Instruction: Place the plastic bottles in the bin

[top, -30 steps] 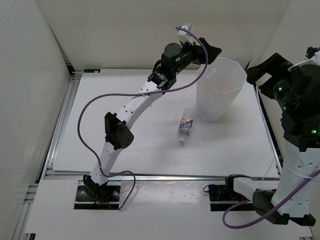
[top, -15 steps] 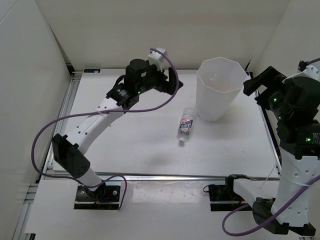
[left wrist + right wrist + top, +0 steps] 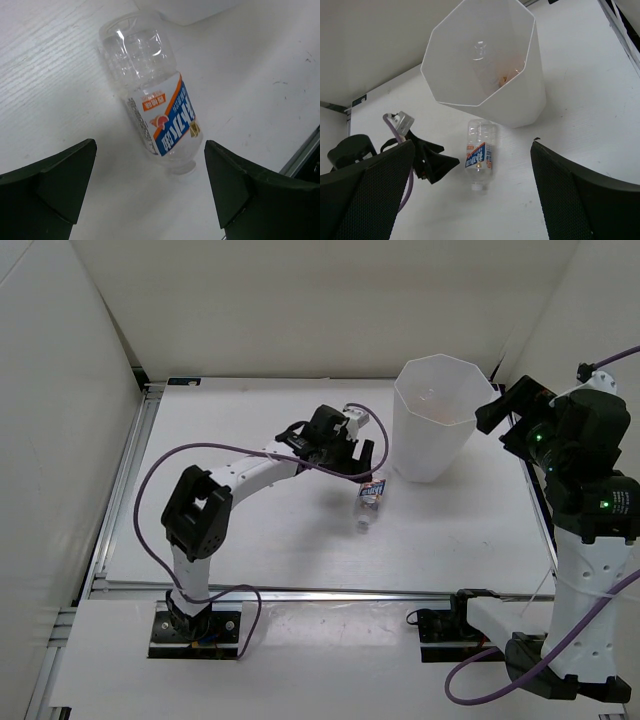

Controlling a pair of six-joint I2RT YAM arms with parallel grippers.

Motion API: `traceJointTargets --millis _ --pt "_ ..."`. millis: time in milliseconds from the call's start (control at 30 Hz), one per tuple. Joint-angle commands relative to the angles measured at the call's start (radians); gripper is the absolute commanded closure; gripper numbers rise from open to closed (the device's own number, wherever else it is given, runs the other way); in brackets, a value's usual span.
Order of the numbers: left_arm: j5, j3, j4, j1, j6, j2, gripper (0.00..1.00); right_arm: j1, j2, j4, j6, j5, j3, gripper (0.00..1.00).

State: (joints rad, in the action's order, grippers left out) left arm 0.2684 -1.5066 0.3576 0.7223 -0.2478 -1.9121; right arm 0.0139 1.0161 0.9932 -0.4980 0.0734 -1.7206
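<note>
Clear plastic bottle w/ blue-red label [image 3: 371, 502] lies on its side on the white table [image 3: 250, 540], cap end toward the arm bases, base end toward the tall white translucent faceted bin [image 3: 435, 425]. It sits just beside the bin's foot; can't tell if they touch. The bin stands upright at the far right of the table. Seen from the right wrist cam, a slim clear bottle [image 3: 480, 50] is inside it, plus an orange thing [image 3: 507, 77] lower down, too faint to ID. Left gripper [image 3: 150, 144] is spread wide w/ nothing in it, low over the table at the labelled bottle's left side. In its own cam the two fingers frame the bottle, neither touching it. Right gripper [image 3: 473, 142] is also spread wide & empty, up high to the right of the bin, looking down at the bin & the lying bottle.
</note>
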Motion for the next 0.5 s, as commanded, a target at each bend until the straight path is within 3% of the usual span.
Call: traceJointTargets --millis 0,467 --pt "0.02 -0.096 -0.012 -0.003 -0.04 -0.023 0.0 -0.003 -0.005 -0.031 0.016 -0.023 0.01 0.0" --pt "0.046 -0.28 0.043 0.037 -0.07 -0.225 0.0 -0.003 -0.005 -0.031 0.049 -0.003 0.019 0.0"
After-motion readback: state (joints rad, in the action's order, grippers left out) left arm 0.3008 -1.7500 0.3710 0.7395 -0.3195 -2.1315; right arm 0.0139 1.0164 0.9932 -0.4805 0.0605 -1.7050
